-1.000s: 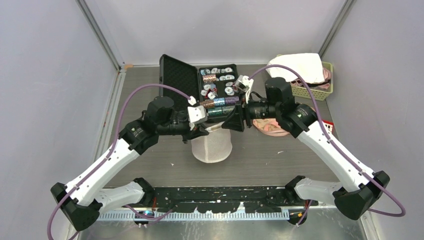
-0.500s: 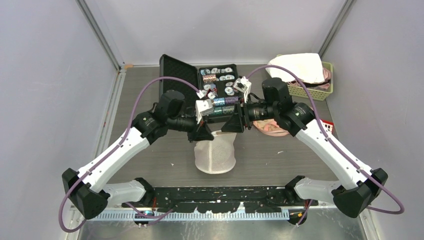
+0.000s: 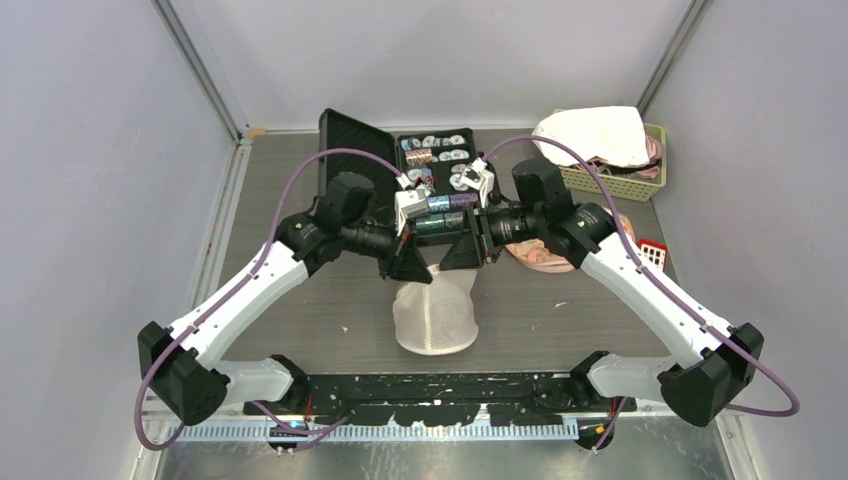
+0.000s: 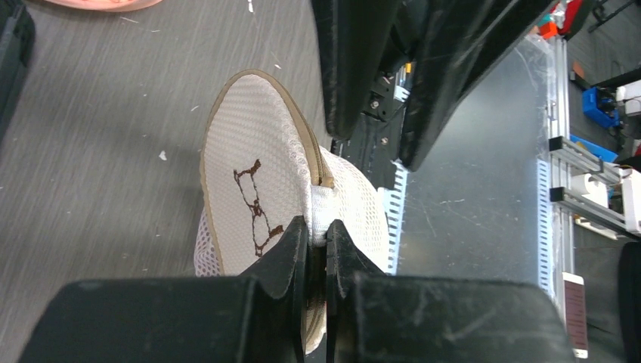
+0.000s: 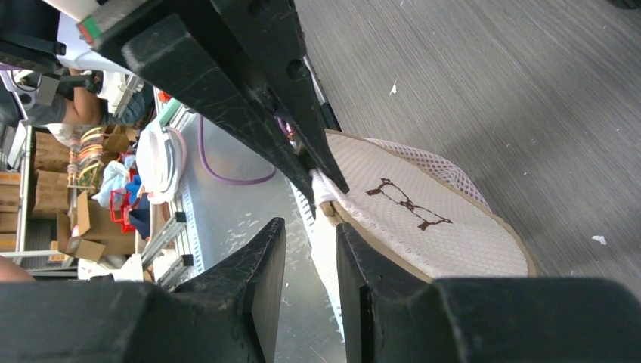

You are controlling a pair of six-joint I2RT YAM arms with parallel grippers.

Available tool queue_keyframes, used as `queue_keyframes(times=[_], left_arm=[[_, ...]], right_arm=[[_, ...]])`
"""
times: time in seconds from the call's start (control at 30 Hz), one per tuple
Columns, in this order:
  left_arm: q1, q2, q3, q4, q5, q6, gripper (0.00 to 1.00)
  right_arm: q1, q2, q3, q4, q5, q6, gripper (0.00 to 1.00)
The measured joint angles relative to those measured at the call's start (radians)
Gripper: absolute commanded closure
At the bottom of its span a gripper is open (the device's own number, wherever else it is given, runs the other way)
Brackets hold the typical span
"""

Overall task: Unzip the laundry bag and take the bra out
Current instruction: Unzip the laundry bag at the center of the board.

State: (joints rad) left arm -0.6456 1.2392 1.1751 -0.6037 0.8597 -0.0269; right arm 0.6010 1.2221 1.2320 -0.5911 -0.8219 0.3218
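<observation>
- We are holding the white mesh laundry bag over the grey bench — left end effector clamped on its tab.
- We are bringing the right end effector, jaws apart but narrowing, toward the zipper edge.

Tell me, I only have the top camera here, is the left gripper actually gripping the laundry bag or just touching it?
Observer: Gripping. The left wrist view shows the left gripper shut on a white tab at the trimmed edge of the laundry bag.
Operator: And the right one?
Observer: The right wrist view shows the right gripper with its jaws apart, closed on nothing, close beside that tab.
Operator: Anything printed on the bag?
Observer: A brown bra outline on the mesh.
</observation>
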Motion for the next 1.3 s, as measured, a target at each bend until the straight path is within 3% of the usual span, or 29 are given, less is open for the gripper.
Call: queue_keyframes(times=[1.3], left_arm=[[0.008,0.039,0.001,0.039,0.075,-0.108,1.00]], right_arm=[[0.005,0.050,-0.006,0.014,-0.057,-0.002,0.71]])
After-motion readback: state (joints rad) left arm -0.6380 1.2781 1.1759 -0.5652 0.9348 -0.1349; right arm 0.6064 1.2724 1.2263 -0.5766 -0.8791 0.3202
